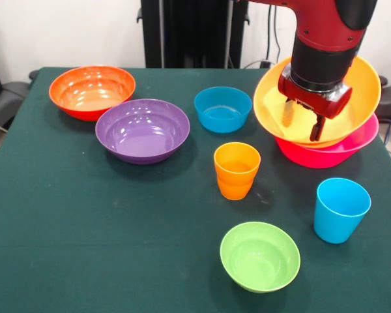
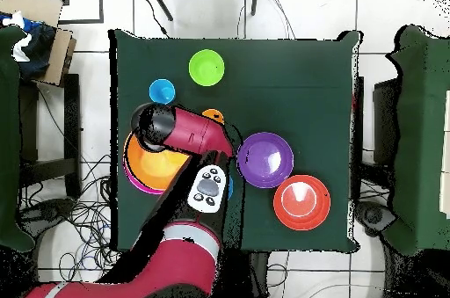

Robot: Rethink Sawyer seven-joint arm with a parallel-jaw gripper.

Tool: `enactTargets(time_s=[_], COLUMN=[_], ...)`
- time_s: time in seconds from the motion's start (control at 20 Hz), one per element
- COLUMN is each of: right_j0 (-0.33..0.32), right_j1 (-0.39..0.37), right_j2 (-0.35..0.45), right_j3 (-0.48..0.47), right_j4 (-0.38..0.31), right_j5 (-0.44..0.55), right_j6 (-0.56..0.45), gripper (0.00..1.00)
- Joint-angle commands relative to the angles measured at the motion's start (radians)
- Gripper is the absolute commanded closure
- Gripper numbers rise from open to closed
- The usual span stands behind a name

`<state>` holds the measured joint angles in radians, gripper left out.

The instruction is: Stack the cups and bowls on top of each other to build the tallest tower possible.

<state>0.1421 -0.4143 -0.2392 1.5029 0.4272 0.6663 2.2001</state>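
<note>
The large orange bowl [image 1: 362, 91] sits tilted in the hot pink bowl [image 1: 332, 155] at the right, forming the tower; both show in the overhead view, orange bowl [image 2: 149, 167] and pink rim [image 2: 131, 177]. My gripper [image 1: 304, 125] reaches down inside the orange bowl, its fingers [image 1: 318, 127] apart and open, holding nothing I can see. Loose on the table are the orange cup [image 1: 236, 170], sky blue cup [image 1: 341, 209], lime green bowl [image 1: 260, 255], blue bowl [image 1: 223, 109], purple bowl [image 1: 142, 130] and red-orange bowl [image 1: 92, 91]. The yellow and ribbed cups are out of view.
The dark green table [image 1: 85, 248] has its front edge close to the green bowl. In the overhead view my arm [image 2: 189, 132] covers the gripper and most of the blue bowl. Chairs and cables surround the table [image 2: 334, 75].
</note>
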Motion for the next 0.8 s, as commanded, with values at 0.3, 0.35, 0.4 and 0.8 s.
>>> enactTargets(time_s=[0.3, 0.35, 0.4, 0.8], right_j0=[-0.013, -0.012, -0.012, 0.02], right_j1=[0.017, 0.018, 0.02, -0.04], right_j2=[0.057, 0.057, 0.058, 0.026], right_j3=[-0.061, -0.061, -0.062, -0.051], right_j4=[-0.018, -0.017, -0.016, -0.018], right_j5=[-0.003, -0.003, -0.005, 0.091], right_j6=[0.128, 0.129, 0.129, 0.17], gripper=[0.0, 0.0, 0.0, 0.0])
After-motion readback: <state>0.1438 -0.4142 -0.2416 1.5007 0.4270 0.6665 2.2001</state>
